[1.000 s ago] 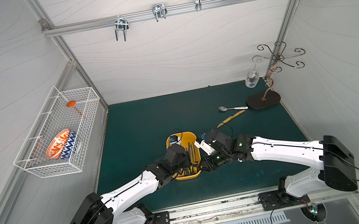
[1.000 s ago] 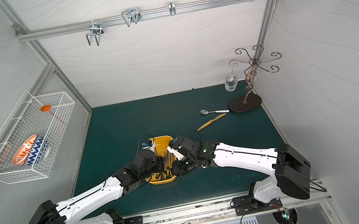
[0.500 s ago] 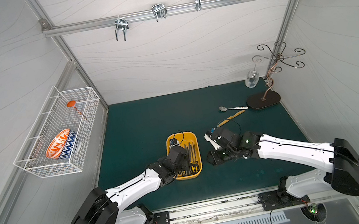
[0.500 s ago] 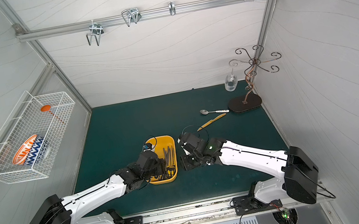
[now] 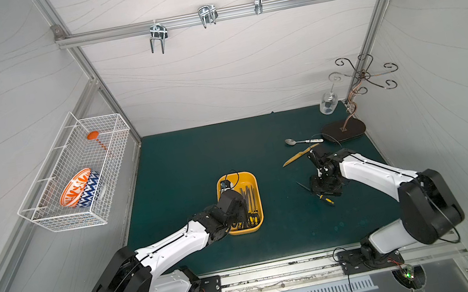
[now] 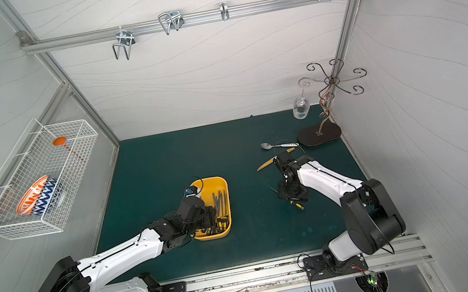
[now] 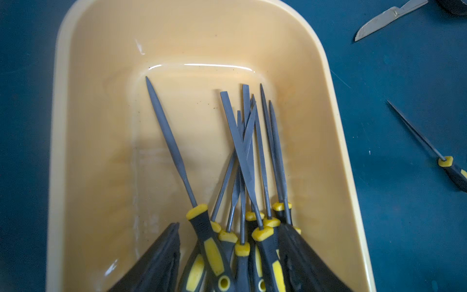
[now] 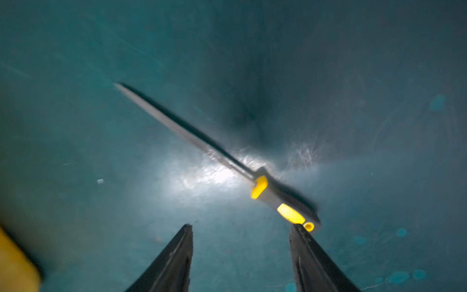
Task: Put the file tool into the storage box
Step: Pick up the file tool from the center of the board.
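Observation:
The yellow storage box point(image 5: 247, 175) point(image 6: 218, 180) point(image 7: 101, 126) sits mid-mat and holds several black-and-yellow-handled files point(image 7: 242, 151) point(image 5: 250, 197). My left gripper point(image 7: 230, 225) point(image 5: 243, 213) is inside the box's near end. It is open, and the file handles lie loose between its fingers. One more file tool point(image 8: 202, 144) point(image 5: 326, 200) point(image 6: 298, 205) point(image 7: 429, 149) lies on the green mat to the right of the box. My right gripper point(image 8: 241, 225) point(image 5: 324, 184) point(image 6: 291, 192) hangs just above it, open and empty, and the handle's end lies by one fingertip point(image 8: 297, 230).
A spoon point(image 5: 301, 141), a wooden-handled knife point(image 5: 299, 155) point(image 7: 384, 19) and the dark base of a wire stand point(image 5: 343, 130) lie behind the right gripper. A glass jar point(image 5: 328, 103) stands in the back right corner. On the left wall hangs a white wire basket point(image 5: 43, 216) with a bowl point(image 5: 80, 188).
Both grippers have opened. The right arm has swung away from the box to the right and now hangs over the file on the mat. The left gripper stays in the box.

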### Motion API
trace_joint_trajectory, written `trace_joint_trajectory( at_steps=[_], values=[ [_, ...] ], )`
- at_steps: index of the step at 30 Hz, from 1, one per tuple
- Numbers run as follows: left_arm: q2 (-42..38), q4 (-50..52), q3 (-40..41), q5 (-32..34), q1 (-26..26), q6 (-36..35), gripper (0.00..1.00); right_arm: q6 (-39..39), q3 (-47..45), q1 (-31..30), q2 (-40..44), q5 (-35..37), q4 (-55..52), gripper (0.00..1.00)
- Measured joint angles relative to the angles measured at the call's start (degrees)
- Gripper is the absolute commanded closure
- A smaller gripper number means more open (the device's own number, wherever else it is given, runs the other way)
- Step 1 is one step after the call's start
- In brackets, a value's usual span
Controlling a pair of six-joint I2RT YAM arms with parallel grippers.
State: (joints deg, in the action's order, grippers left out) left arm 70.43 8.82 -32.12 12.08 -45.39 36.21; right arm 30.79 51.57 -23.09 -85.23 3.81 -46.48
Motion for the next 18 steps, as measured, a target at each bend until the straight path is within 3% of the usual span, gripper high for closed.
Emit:
trace_joint_trajectory(
  at_steps=[6, 12, 18],
  values=[
    [-0.3, 0.0, 0.0, 0.0, 0.0, 0.0, 0.34, -4.7, 0.2, 2.3, -5.7, -0.7, 0.9, 0.37],
    [-0.3, 0.0, 0.0, -0.1, 0.0, 0.0, 0.34, -5.8, -0.3, 2.5, -7.3, -3.1, 1.6, 0.48],
    [-0.3, 0.0, 0.0, -0.3, 0.0, 0.2, 0.34, -4.2, -3.8, -1.4, -4.0, -2.8, 2.8, 0.81]
  ],
)
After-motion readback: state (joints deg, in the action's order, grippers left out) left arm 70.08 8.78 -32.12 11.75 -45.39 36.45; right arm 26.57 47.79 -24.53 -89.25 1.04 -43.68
